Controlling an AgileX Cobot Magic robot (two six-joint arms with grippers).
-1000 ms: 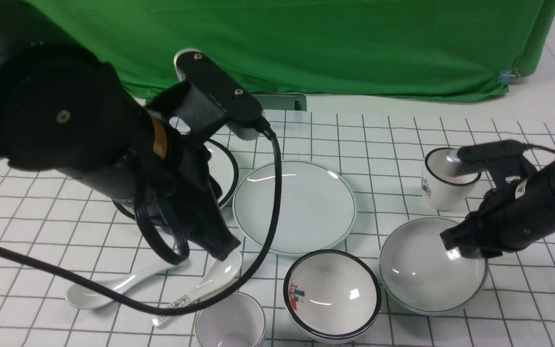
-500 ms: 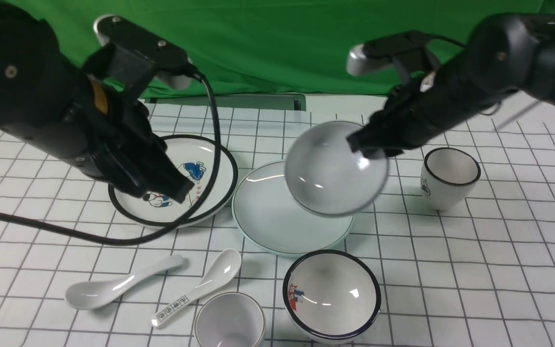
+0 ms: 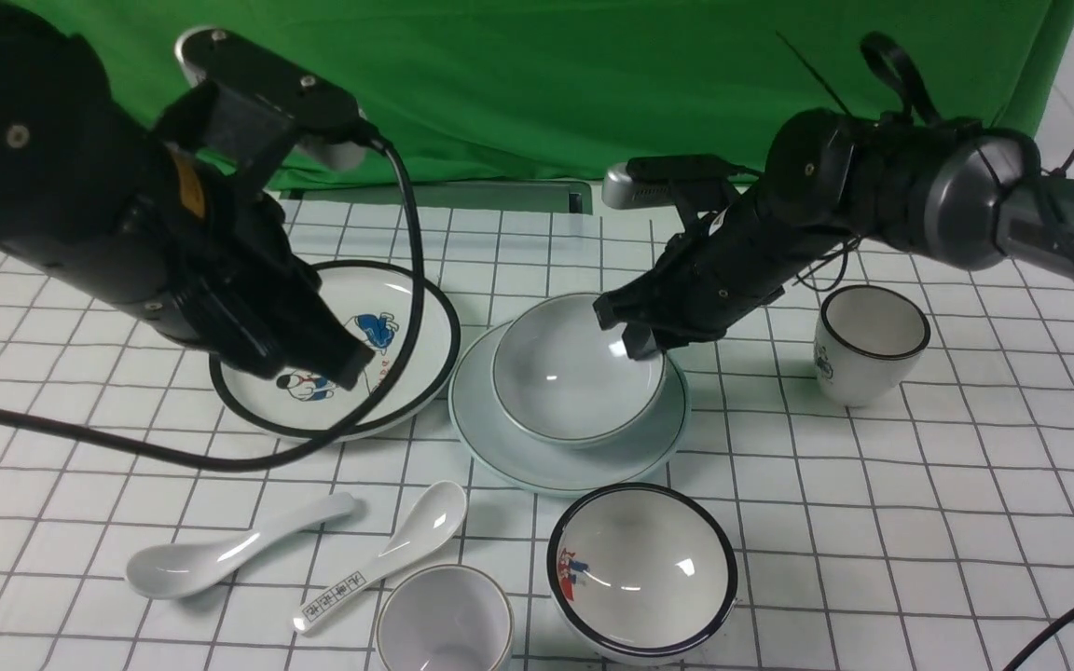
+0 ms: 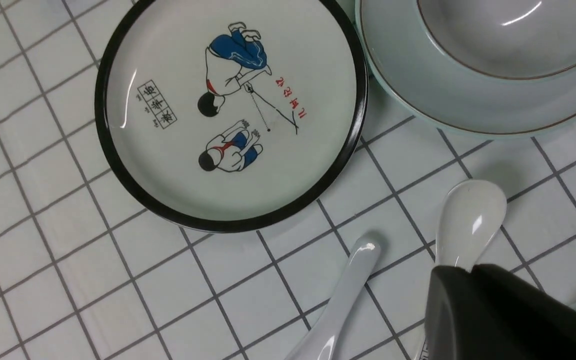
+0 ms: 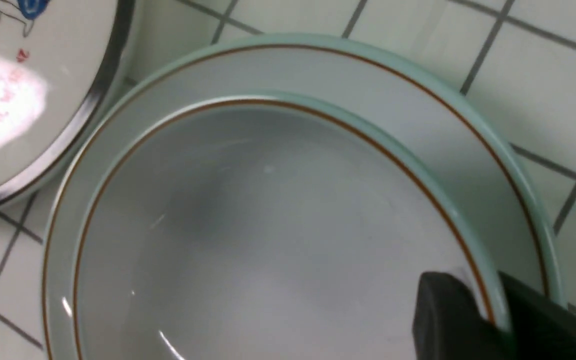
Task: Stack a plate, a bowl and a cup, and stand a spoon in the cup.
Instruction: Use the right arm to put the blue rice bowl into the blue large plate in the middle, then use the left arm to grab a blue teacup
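Observation:
The plain bowl (image 3: pixel 565 373) (image 5: pixel 268 225) sits upright on the plain plate (image 3: pixel 500 447) (image 5: pixel 443 125) at the table's middle. My right gripper (image 3: pixel 635 340) (image 5: pixel 493 310) is shut on the bowl's right rim, one finger inside and one outside. The left gripper (image 3: pixel 346 368) (image 4: pixel 468 270) is shut and empty, hovering over the near edge of the picture plate, above and behind the spoons. On the front left of the table lies the plain spoon (image 3: pixel 220 550) (image 4: pixel 348 285). The plain cup (image 3: pixel 444 620) stands at the front edge, partly cut off.
A black-rimmed picture plate (image 3: pixel 378 317) (image 4: pixel 228 115) lies left of the stack. A black-rimmed bowl (image 3: pixel 640 568) stands in front of it and a black-rimmed cup (image 3: pixel 868 340) to its right. A spoon with characters (image 3: pixel 388 559) lies beside the plain one. Green cloth hangs behind.
The right gripper lifted the bowl from the front right, carried it left and set it on the plate. The left arm moved from over the spoons and pulled back to the left.

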